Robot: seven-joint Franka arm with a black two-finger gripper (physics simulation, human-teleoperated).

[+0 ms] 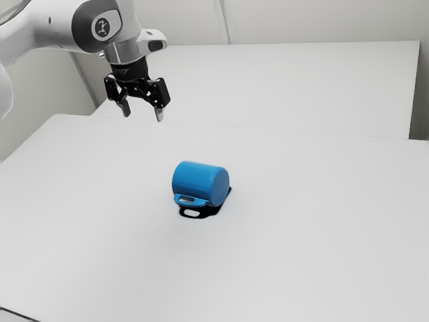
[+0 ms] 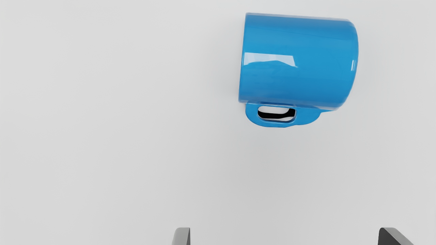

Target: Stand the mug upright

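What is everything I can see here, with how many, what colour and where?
Mug: one, blue, lying on its side on the table
Mug handle: one, blue, on the mug's side
Shadow: one, black, on the table by the mug
Table: one, white, beneath the mug
Flat surface: one, white, beyond the table
Walls: more than one, pale grey, around the scene
Arm: one, white and black, coming in from the exterior view's upper left
Gripper: one, mostly black, at the arm's end, above the table
Fingers: two, greyish, apart, with nothing between them
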